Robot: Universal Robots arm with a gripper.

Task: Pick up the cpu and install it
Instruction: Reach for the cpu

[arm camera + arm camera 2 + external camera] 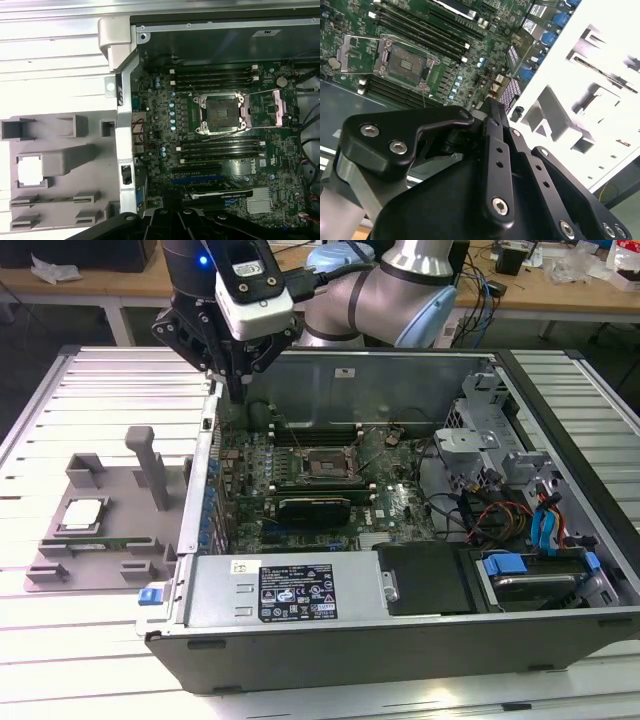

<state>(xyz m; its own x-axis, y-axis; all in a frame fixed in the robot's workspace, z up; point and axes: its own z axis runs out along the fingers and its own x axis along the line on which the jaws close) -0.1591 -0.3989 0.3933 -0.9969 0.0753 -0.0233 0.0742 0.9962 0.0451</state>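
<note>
Silver cpu resting in grey holder beside open computer case, jaws clenched on nothing over case's edge

The cpu, a flat silver-topped square, lies level in a recess of the grey holder.

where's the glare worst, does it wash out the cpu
Second wrist view: worst, the tray is blown out to white. First wrist view: the cpu is washed to a blank white square, while the case is dim inside. Exterior view: even light, the cpu shows its grey metal top.
</note>
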